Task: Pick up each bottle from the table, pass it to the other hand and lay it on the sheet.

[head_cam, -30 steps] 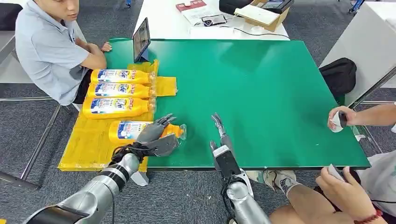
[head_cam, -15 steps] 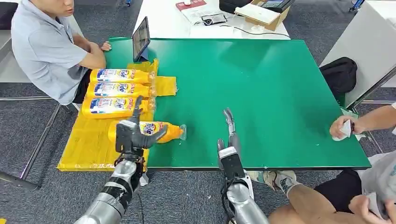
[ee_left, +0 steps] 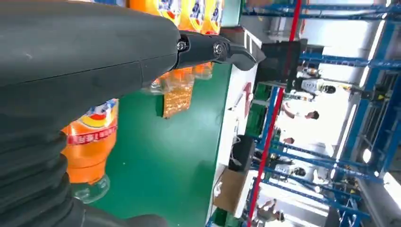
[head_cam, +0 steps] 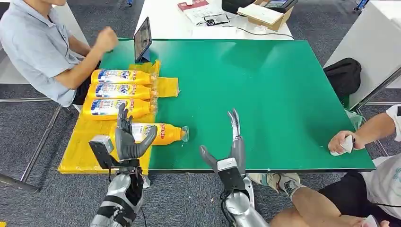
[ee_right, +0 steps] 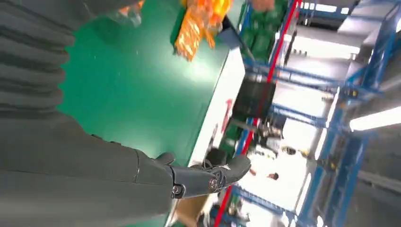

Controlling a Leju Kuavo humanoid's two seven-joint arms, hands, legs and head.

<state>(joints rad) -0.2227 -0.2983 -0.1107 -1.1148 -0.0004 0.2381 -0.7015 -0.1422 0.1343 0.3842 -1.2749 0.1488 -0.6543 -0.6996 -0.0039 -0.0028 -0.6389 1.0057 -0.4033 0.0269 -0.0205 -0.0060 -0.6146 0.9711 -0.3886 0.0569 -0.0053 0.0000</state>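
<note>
A: Bottle (head_cam: 156, 133) nearest you lies on its side just beyond your left robot hand (head_cam: 126, 140), body on the yellow sheet (head_cam: 90, 146), clear cap end out over the green tabletop (head_cam: 265, 94).

B: Is that robot hand holding it?

A: No. You can see from the head view that it stands upright at the tabletop's near edge, fingers apart and pointing up, nothing in it, the bottle lying behind it. Your right robot hand (head_cam: 231, 146) is raised too, fingers straight, thumb out to the side, holding nothing, well apart from the bottle.

B: What's on the sheet?

A: Three more bottles (head_cam: 120, 91) side by side on the far part, caps toward the tabletop's middle, next to the seated person (head_cam: 40, 47) on your left.

B: What do the wrist views add?

A: Your left wrist view shows the bottle's orange neck and clear cap (ee_left: 92, 156) close beside the robot hand's grey cover, not in its grasp. Your right wrist view shows bare green tabletop beside the thumb (ee_right: 208, 177), with the sheet's crumpled edge (ee_right: 191, 30) farther off.
</note>
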